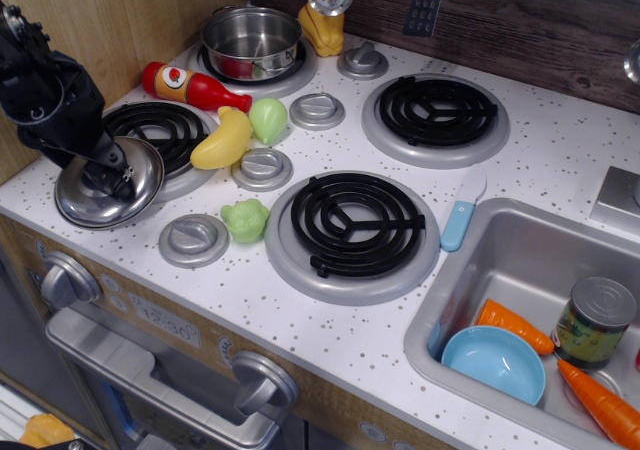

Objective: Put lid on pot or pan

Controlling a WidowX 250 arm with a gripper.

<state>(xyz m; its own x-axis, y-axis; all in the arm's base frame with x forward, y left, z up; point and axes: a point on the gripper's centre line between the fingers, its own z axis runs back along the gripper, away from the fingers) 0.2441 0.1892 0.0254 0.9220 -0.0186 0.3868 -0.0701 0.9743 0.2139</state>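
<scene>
Slipping is the main risk: the end effector [112, 173] sits on the lid [108, 183] at left frame edge, but whether it grips the small knob I cannot tell. A weak hold could drop the lid on the ketchup bottle [194, 87] before the pot [251, 42] at upper left.

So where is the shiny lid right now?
The lid sits at the stove's front left corner, partly on the left burner, under the pincer, far from the pot at the back.

I'm seeing a white speckled tabletop [560, 150] running under a dark wood-plank back wall [540, 20]. A light wooden panel [130, 15] is standing along the left edge, and an oven door handle [150, 370] is showing below the front edge.
</scene>
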